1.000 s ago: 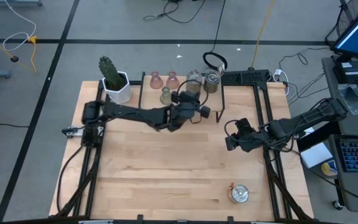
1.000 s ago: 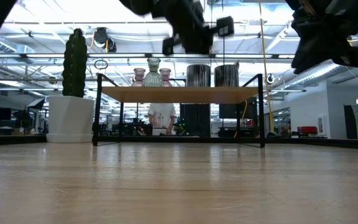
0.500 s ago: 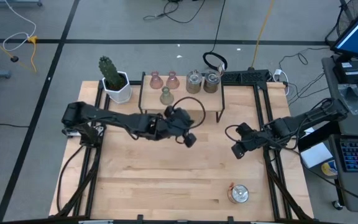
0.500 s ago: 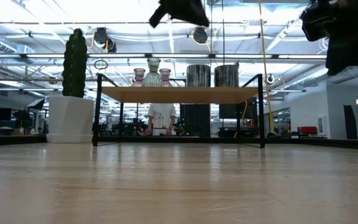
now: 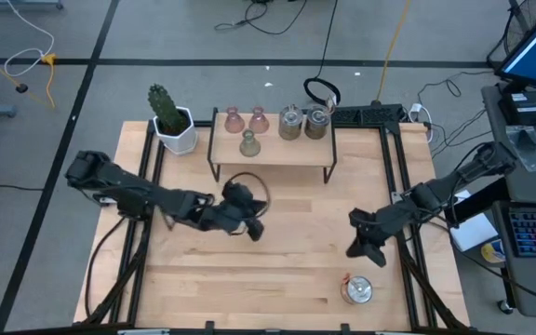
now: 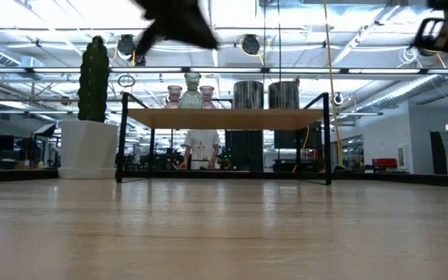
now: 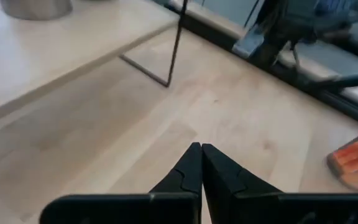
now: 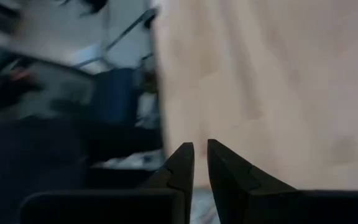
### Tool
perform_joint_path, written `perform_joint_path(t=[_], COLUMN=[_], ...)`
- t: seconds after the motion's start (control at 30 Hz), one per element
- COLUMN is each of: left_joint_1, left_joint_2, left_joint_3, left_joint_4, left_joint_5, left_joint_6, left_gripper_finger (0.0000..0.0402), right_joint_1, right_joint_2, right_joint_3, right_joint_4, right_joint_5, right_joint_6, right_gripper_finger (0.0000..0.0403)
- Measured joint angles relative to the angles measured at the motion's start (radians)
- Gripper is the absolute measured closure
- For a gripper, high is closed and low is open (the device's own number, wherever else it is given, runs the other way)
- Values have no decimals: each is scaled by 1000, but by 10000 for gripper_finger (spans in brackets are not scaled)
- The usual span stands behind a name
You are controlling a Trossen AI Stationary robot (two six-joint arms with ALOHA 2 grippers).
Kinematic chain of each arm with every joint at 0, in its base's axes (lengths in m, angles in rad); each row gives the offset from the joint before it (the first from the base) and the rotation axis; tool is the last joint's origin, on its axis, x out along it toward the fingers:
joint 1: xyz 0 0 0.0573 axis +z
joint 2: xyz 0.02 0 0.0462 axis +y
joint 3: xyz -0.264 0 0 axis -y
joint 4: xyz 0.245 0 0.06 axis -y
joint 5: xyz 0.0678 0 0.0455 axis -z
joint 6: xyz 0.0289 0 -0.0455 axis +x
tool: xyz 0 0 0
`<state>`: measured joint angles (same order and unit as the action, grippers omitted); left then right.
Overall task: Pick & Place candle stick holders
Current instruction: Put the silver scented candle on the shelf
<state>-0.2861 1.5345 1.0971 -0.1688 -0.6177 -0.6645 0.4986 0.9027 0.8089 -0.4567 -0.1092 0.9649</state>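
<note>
Candle stick holders, six in all.

Five stand upright on a small raised wooden shelf (image 5: 270, 149) with black wire legs, at the far middle of the table (image 5: 277, 261):
- two pale pink holders (image 5: 234, 119) (image 5: 258, 118), cone-shaped glass, side by side at the shelf's far left;
- one olive-green holder (image 5: 247, 142), same cone shape, just nearer than the pink pair, its narrow neck pointing up;
- two silver holders (image 5: 290, 124) (image 5: 317, 122), round shiny metal, side by side at the shelf's far right.

Sixth item: a silver round holder (image 5: 357, 290) on the table at the near right, well apart from the shelf, with something orange against its left edge. Whether it stands or lies cannot be told.

Left gripper (image 5: 256, 231): arm stretched high from the left edge toward the table's middle, gripper over bare wood nearer than the shelf; fingers (image 7: 191, 163) pressed together, empty.

Right gripper (image 5: 357, 251): arm reaching in from the right edge, gripper pointing toward the near side, just beyond the lone silver holder; fingers (image 8: 182, 158) nearly together with a thin slit, holding nothing.

Also present: white-potted green cactus (image 5: 169, 119), far left corner, upright.
</note>
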Motion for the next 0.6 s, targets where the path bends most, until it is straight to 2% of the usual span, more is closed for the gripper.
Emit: perform_joint_path(t=[0.07, 0.13, 0.27, 0.43, 0.6], left_joint_1=[-22, -46, -89, -118, -121], left_joint_2=[-53, -120, -194, -239, -261], left_joint_3=[-76, -161, -296, -430, -529], left_joint_4=[84, 81, 151, 294, 447], left_joint_5=[-20, -47, -81, -117, -88], left_joint_6=[-25, -51, -55, -52, -44], left_gripper_finger=[389, 389, 399, 391, 397], right_joint_1=[20, 37, 56, 76, 110], right_joint_2=[1, 0, 1, 6, 14], right_joint_3=[0, 0, 0, 1, 2], right_joint_4=[-1, 3, 13, -10, -45], right_joint_5=[-40, -59, -87, -106, -109], right_joint_6=[47, 89, 193, 317, 409], right_gripper_finger=[382, 396, 400, 402, 402])
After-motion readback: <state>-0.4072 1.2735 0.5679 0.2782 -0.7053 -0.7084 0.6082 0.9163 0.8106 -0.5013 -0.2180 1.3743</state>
